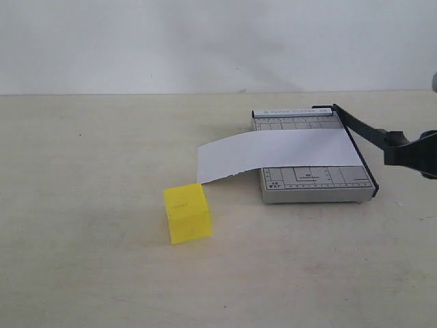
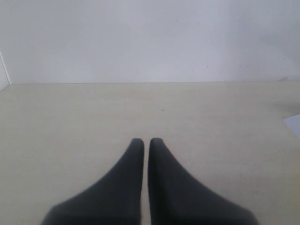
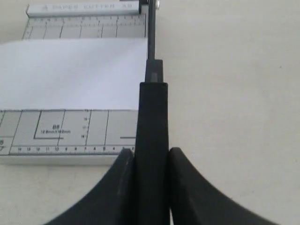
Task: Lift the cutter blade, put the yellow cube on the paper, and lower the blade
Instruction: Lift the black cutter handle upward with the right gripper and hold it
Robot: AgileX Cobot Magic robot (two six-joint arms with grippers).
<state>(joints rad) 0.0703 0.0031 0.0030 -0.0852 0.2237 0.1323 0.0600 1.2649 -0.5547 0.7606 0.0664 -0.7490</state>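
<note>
The grey gridded cutter base (image 1: 315, 184) lies right of the middle, with the white paper (image 1: 273, 154) laid across it and hanging off its left side. The black cutter blade (image 1: 358, 128) is lifted off the base, sloping up toward the right. My right gripper (image 1: 410, 154) is shut on its thick handle (image 3: 152, 140), a finger on each side. The yellow cube (image 1: 187, 213) rests on the table just off the paper's curled left end. My left gripper (image 2: 146, 140) is shut on nothing over bare table and does not appear in the exterior view.
A white wall (image 1: 205, 41) runs behind the cream table (image 1: 89, 171). A corner of the paper (image 2: 294, 124) shows at the edge of the left wrist view. The cutter's ruler bar (image 3: 82, 8) lies at the far end of the base.
</note>
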